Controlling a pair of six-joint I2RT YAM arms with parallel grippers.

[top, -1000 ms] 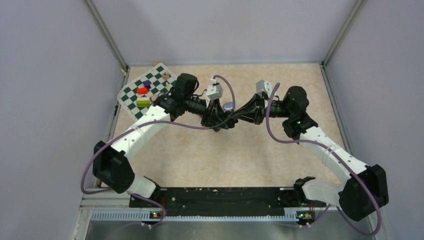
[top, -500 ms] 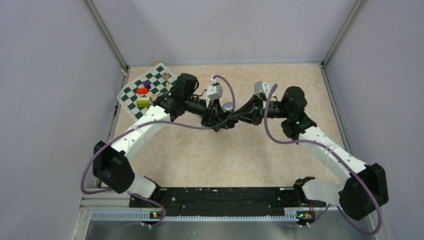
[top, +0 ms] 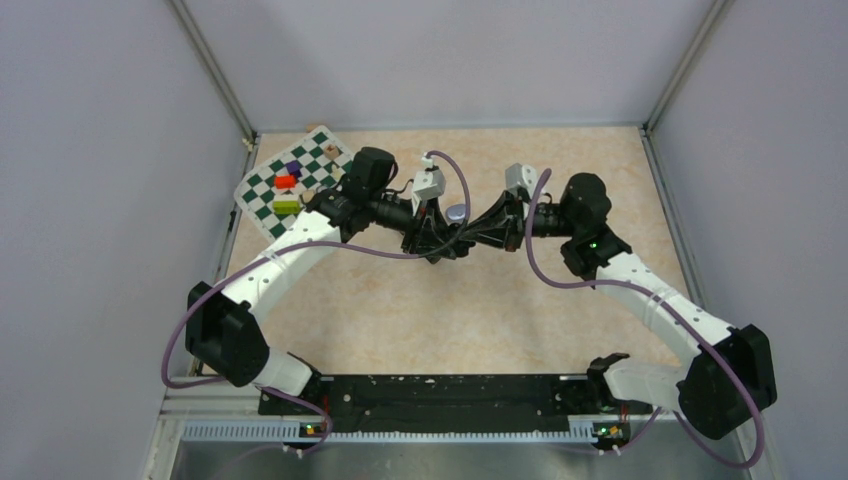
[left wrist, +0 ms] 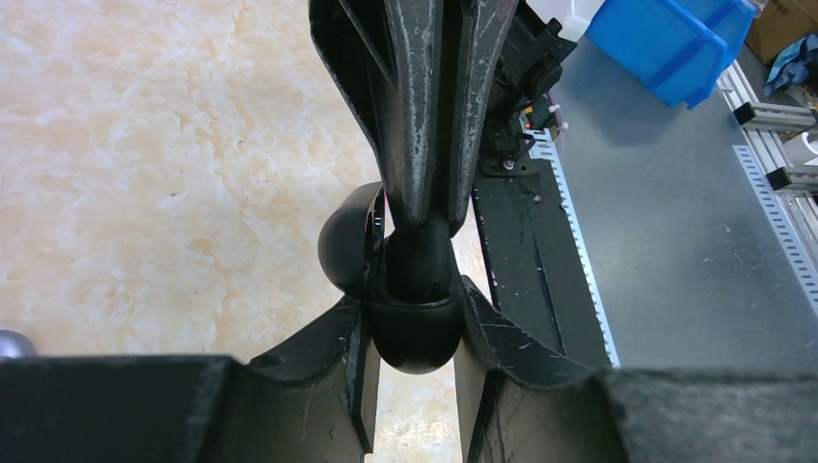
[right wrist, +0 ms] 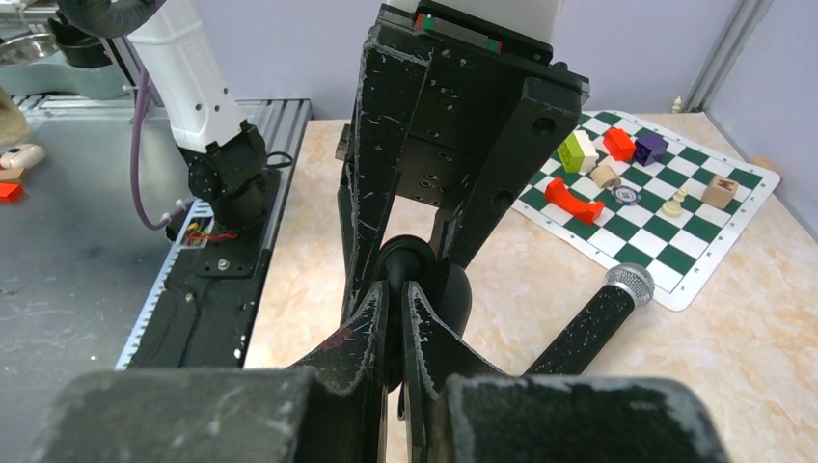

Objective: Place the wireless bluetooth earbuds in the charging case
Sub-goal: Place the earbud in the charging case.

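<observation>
Both grippers meet above the middle of the table. My left gripper (top: 447,243) (left wrist: 413,301) is shut on a glossy black oval charging case (left wrist: 415,338) (right wrist: 405,258), its lid (left wrist: 345,246) hinged open to one side. My right gripper (top: 470,238) (right wrist: 395,289) is shut, and its tips press into the open case from the opposite side. In the left wrist view the right gripper's fingers (left wrist: 410,145) come down from above onto the case. The earbuds are hidden; I cannot tell whether one sits between the right tips.
A black microphone with a silver head (right wrist: 593,328) (top: 457,212) lies on the table beneath the grippers. A green-and-white chessboard mat (top: 295,180) (right wrist: 666,193) with several small coloured pieces lies at the back left. The arm bases' black rail (top: 430,395) runs along the near edge.
The right wrist has shifted slightly left toward the left gripper. The left arm and the case have not moved.
</observation>
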